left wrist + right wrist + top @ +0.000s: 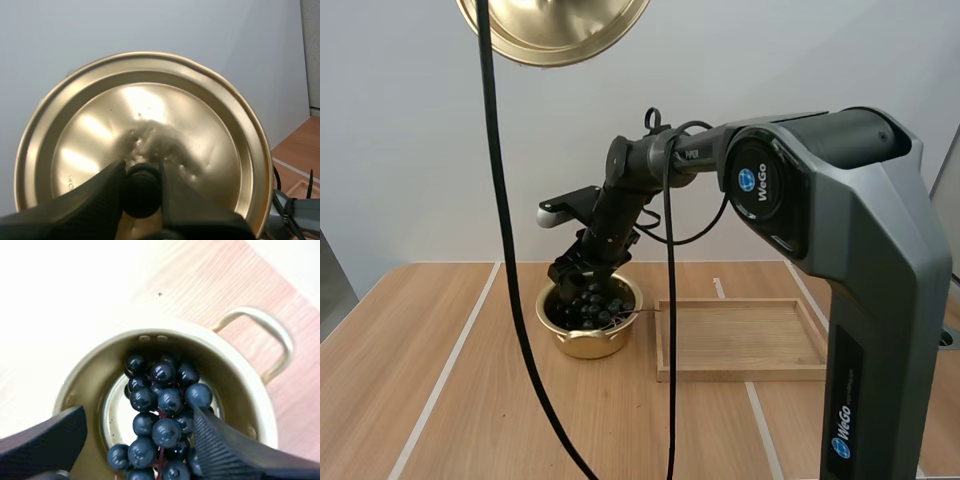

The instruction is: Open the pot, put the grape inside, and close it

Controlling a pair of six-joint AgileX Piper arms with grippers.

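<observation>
Sitting on a light wood table [420, 380] with pale stripes, plain whitish wall [400, 150] behind, is the gold pot [585, 345], with a shallow wooden tray [740, 375] just to its right. Only writing I can read is white "WeGo" [760, 185] on the grey right arm [860, 250]. The grapes [588, 308], a glossy blue-black bunch, lie inside the open pot with the right gripper [140, 415] spread either side of them, while the left gripper [142, 187] is clamped on the black knob [142, 195] of the shiny gold lid [150, 115], held up high.
</observation>
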